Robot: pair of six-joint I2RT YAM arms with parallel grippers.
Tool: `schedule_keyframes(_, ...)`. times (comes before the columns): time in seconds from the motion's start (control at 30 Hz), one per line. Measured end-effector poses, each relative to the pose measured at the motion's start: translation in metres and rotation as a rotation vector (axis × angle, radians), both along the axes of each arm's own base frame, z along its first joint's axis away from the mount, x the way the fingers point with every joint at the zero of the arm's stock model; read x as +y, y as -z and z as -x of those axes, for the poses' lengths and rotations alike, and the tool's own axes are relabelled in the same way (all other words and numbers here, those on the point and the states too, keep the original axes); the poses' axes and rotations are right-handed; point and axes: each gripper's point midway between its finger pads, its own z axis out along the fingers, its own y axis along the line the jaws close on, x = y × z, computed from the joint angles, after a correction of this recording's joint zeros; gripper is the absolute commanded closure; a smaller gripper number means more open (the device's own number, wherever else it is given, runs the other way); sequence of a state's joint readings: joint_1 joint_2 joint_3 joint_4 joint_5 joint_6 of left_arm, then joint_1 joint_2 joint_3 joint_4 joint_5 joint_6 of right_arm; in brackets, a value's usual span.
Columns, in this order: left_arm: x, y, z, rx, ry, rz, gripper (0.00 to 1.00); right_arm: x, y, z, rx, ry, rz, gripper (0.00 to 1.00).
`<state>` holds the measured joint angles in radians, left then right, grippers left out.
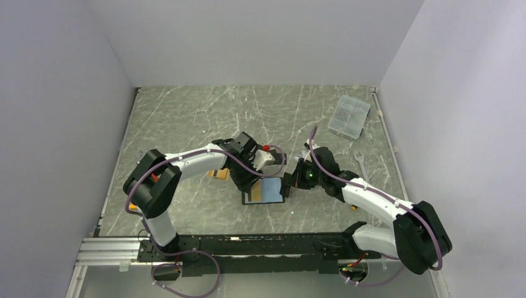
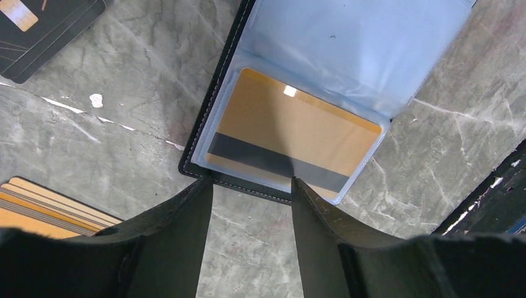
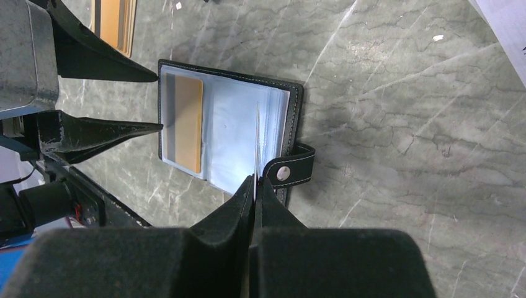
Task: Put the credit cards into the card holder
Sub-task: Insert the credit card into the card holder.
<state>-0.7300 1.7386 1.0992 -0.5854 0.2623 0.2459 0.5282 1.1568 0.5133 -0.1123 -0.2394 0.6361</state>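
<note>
Right gripper (image 3: 254,181) is pinched shut on a black card, holding it edge-on over the right end of the open card holder (image 3: 296,105). I judge this card is being brought in to go into the empty right-hand sleeve. The holder lies flat on the marble-patterned table (image 2: 124,112), with its snap tab (image 3: 291,171) hanging free beside the pinching fingers. An orange-gold card (image 2: 291,133) sits fully inside the left-hand sleeve, magnetic stripe up, so that one looks done. The left gripper (image 2: 251,185) hovers at the holder's near edge with its fingers apart and nothing between them. Whether the tips touch the leather I cannot tell. Its place suits having just seated that card, or steadying the holder's edge. Black cards (image 2: 46,28) lie on the table beyond the holder's corner, and more orange cards (image 2: 43,211), stacked, lie just beside the left finger. Both are within that arm's easy reach, so they are likely next.
</note>
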Motion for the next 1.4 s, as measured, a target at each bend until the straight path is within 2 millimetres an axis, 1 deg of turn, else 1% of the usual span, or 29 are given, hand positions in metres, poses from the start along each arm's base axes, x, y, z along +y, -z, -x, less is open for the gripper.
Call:
schedule_keyframes(0.3,0.0,0.003,0.0,-0.002,0.001,-0.008,0.46,0.002,0.01,0.001,0.022,0.0,-0.005,1.0)
schedule_keyframes(0.67,0.001,0.005,0.001,-0.003,0.002,-0.007,0.45,0.008,0.011,0.002,0.027,0.002,-0.053,1.0)
schedule_keyframes(0.87,0.001,0.005,0.001,-0.004,0.002,-0.006,0.45,0.013,0.007,0.002,0.029,0.004,-0.094,1.0)
schedule_keyframes(1.03,0.001,0.003,0.0,-0.01,0.001,-0.003,0.45,0.019,-0.007,0.0,0.009,0.001,-0.146,1.0)
schedule_keyframes(1.13,0.001,-0.003,-0.002,-0.007,-0.008,0.022,0.42,0.024,-0.012,-0.001,0.004,-0.002,-0.181,1.0)
schedule_keyframes(1.23,0.004,-0.015,-0.008,-0.004,-0.032,0.076,0.4,0.028,-0.013,0.002,0.011,-0.007,-0.218,1.0)
schedule_keyframes(1.3,0.008,-0.025,-0.013,0.009,-0.053,0.12,0.4,0.03,-0.012,0.004,0.022,-0.009,-0.24,1.0)
schedule_keyframes(1.4,0.013,-0.033,-0.018,0.031,-0.075,0.168,0.41,0.036,-0.008,0.006,0.047,-0.013,-0.271,1.0)
